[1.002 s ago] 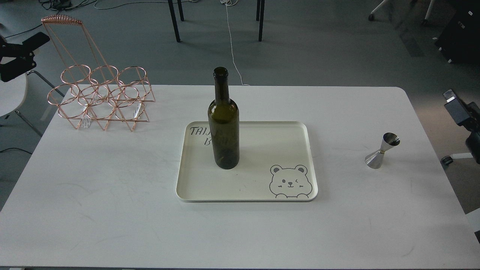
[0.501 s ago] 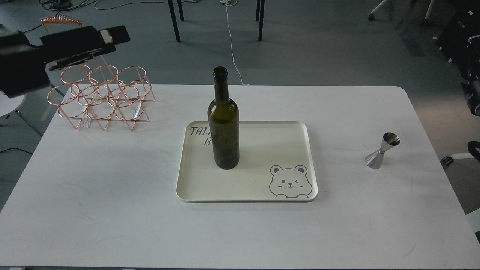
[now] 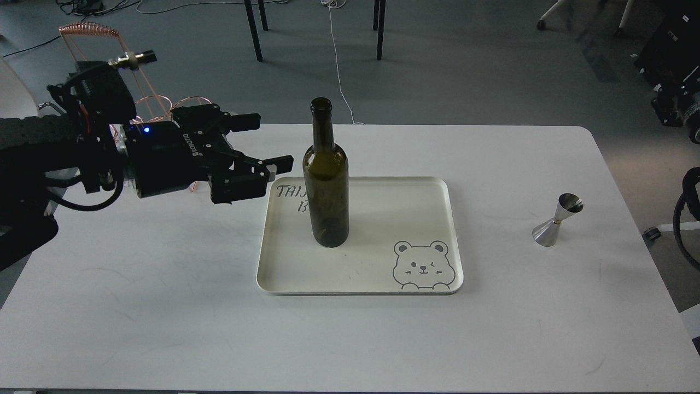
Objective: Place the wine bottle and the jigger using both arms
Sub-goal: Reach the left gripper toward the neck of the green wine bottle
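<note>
The dark olive-green wine bottle stands upright on the left part of a cream tray with a bear drawing. My left gripper is open, its two fingers pointing right, level with the bottle's shoulder and a short way to its left, not touching it. The shiny steel jigger stands upright on the table to the right of the tray. Only dark parts of my right arm show at the right edge; its gripper is in view near the top.
A copper wire bottle rack stands at the table's back left, mostly hidden behind my left arm. The white table ends just past the jigger on the right. Chair legs and cables lie on the floor beyond.
My left arm has swung in from the far left and come down over the table, its open gripper now close to the bottle. The right arm parts shifted at the right edge. Bottle and jigger have not moved.
</note>
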You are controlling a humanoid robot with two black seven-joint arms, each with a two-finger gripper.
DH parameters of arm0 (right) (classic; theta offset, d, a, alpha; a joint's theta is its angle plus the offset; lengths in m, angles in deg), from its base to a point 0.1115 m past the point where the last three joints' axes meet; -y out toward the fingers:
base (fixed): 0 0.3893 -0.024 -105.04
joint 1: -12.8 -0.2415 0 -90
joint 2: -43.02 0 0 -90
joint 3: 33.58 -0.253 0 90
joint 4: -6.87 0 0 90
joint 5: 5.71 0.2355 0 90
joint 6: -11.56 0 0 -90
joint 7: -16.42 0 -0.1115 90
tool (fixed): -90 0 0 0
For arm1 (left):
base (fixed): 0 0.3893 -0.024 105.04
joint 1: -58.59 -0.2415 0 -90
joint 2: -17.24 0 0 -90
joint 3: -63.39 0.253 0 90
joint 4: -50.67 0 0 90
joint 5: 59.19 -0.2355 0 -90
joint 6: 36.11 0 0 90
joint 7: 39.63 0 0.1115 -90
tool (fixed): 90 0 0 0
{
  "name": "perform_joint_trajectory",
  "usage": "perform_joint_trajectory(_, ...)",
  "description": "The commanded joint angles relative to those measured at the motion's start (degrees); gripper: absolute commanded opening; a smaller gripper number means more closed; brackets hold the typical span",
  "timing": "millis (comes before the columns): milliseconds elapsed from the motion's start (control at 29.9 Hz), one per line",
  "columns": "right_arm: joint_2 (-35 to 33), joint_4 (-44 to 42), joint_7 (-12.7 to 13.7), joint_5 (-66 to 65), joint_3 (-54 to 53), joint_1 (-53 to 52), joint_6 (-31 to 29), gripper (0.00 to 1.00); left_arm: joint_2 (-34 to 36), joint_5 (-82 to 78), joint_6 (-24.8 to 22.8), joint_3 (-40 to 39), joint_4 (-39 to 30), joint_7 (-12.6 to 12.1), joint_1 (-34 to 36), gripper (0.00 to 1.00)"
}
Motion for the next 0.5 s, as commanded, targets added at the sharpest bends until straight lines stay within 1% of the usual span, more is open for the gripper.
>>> perform_joint_trajectory(0, 0.1, 0.1, 0.0, 0.2, 0.0, -0.1, -0.2, 0.95, -4.6, -5.5, 6.5, 4.2, 3.1, -0.6, 0.0, 0.98)
perform_joint_trajectory(33, 0.1, 0.2, 0.0, 0.2, -0.1, -0.2, -0.2, 0.95, -5.7, -5.6, 7.8, 4.9, 4.7, -1.0, 0.0, 0.98)
perform_joint_trajectory(100, 0.1, 0.3, 0.0, 0.2, -0.5, -0.2, -0.2, 0.95, -7.5, -5.2, 8.1, 5.0, 7.1, -3.1, 0.0, 0.98)
perform_joint_trajectory(167, 0.1, 0.3, 0.0, 0.2, -0.8, -0.2, -0.2, 0.95, -8.8, -5.1, 8.2, 4.4, 8.1, -4.7, 0.0, 0.98)
perform_joint_trajectory(200, 0.1, 0.3, 0.0, 0.2, -0.8, -0.2, -0.2, 0.95, -9.4, -5.0, 8.3, 4.3, 8.4, -5.2, 0.0, 0.98)
perform_joint_trajectory(334, 0.1, 0.3, 0.0, 0.2, -0.8, -0.2, -0.2, 0.95, -11.4, -4.7, 10.4, 3.7, 8.8, -5.6, 0.1, 0.97)
perform_joint_trajectory(468, 0.1, 0.2, 0.0, 0.2, -0.7, -0.2, -0.2, 0.95, -12.7, -3.3, 10.7, 3.5, 8.8, -6.7, 0.1, 0.96)
